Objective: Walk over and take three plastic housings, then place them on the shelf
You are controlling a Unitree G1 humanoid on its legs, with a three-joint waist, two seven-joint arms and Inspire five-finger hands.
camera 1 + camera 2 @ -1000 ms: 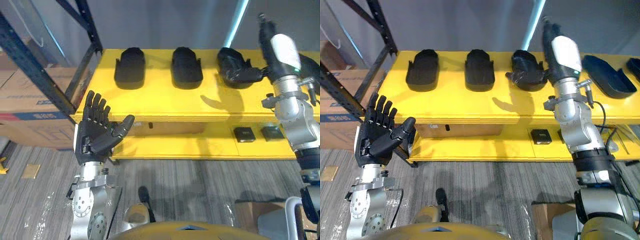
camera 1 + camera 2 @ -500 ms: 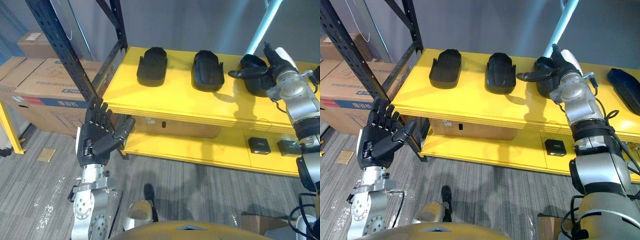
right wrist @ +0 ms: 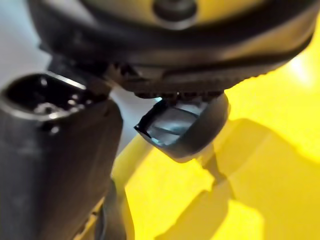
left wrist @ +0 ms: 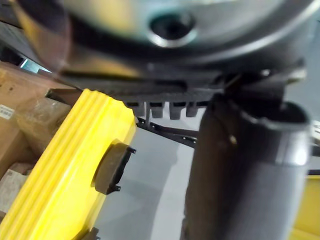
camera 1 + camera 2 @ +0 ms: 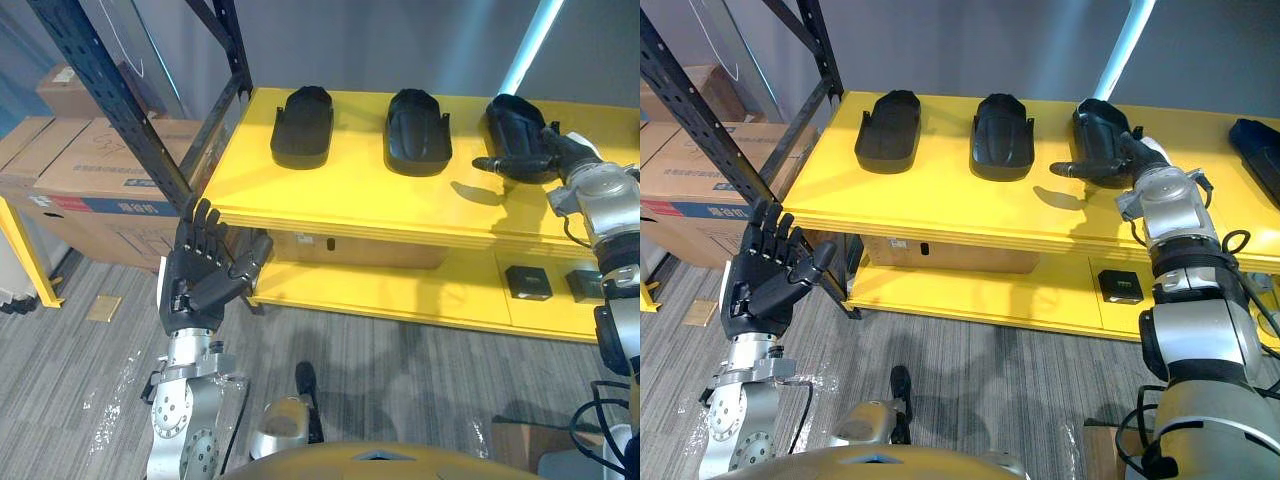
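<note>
Three black plastic housings lie in a row on the yellow shelf top (image 5: 350,195): the left housing (image 5: 302,125), the middle housing (image 5: 419,130) and the right housing (image 5: 512,125). My right hand (image 5: 1122,158) hovers at the right side of the right housing (image 5: 1095,122), thumb stretched out sideways, fingers relaxed. In the right wrist view the housing's rim (image 3: 182,127) shows just past the hand. My left hand (image 5: 205,275) is raised in front of the shelf's left corner, fingers straight and spread, holding nothing.
A dark steel upright (image 5: 110,95) stands at the shelf's left corner, with cardboard boxes (image 5: 70,175) behind it. Small black boxes (image 5: 527,283) sit on the lower yellow shelf. A dark blue part (image 5: 1258,140) lies at the shelf's far right.
The camera has shifted. My right arm has dropped from above the right housing and the hand has drawn back to its right side. The housing stays on the shelf.
</note>
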